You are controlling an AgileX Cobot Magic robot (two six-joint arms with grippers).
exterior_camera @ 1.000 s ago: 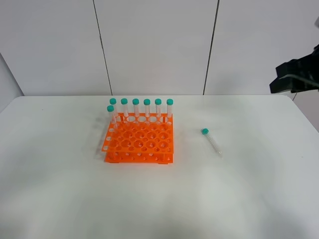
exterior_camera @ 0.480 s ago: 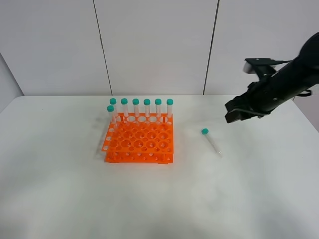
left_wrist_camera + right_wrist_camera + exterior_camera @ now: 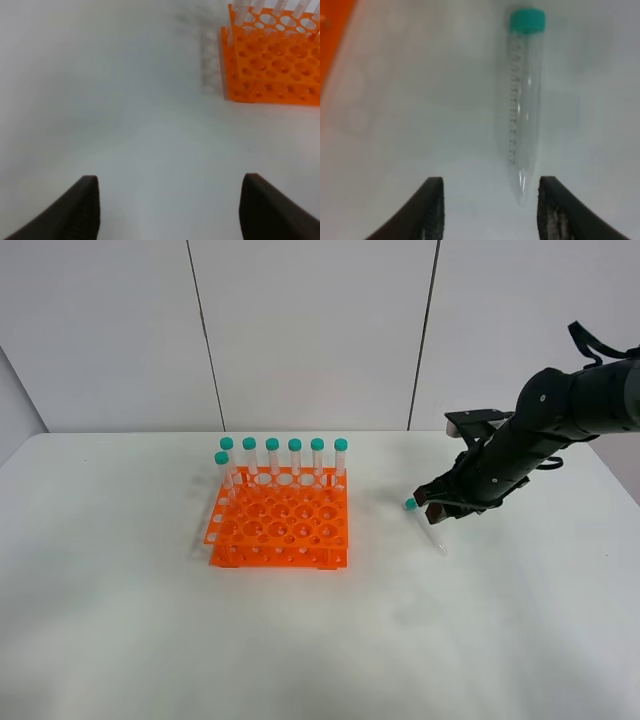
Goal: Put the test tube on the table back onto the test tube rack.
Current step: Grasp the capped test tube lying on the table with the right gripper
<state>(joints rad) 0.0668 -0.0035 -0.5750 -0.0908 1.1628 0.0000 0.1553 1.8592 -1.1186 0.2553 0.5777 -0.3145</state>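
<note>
Even, diffuse light is flooding the white table (image 3: 300, 640) from above, leaving it bright and nearly washed out in the high view, with only a faint, soft shadow falling beside the orange rack (image 3: 280, 525) on the side toward the table's left edge. In the left wrist view the whole picture is looking soft, and a hazy grey shadow is lying against the rack. In the right wrist view the tube (image 3: 524, 110) is showing slightly blurred markings, while the dark fingers (image 3: 432, 210) nearest the lens are sitting out of focus.
</note>
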